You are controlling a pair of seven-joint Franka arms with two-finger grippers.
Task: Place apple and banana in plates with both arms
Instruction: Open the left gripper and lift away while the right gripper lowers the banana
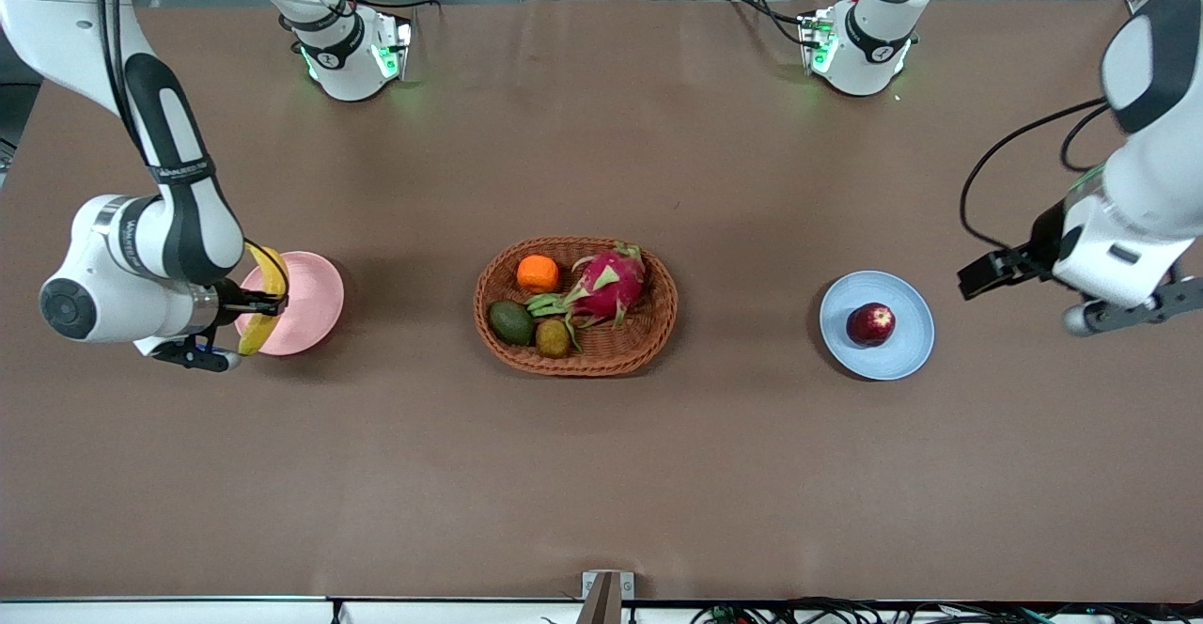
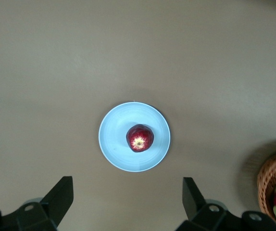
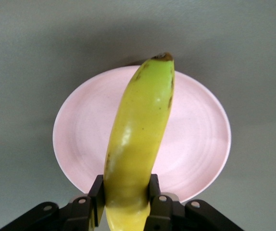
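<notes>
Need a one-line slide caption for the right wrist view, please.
Right hand shut on the banana, holding it over the pink plate.

Right gripper (image 1: 268, 303) over the pink plate (image 1: 315, 300) at the right arm's end of the table, fingers clamped on the banana (image 1: 266, 304). Banana up in the air, crossing the plate's rim. Left gripper (image 1: 982, 272) raised over bare table (image 1: 601, 474) at the left arm's end, just beside the blue plate (image 1: 902, 347); fingers wide open. Apple (image 1: 870, 324) sitting on the blue plate, about centred. Wicker basket (image 1: 648, 342) mid-table between the plates, holding an orange (image 1: 538, 273), dragon fruit (image 1: 611, 286), avocado (image 1: 511, 322) and a small brownish fruit (image 1: 554, 337).
</notes>
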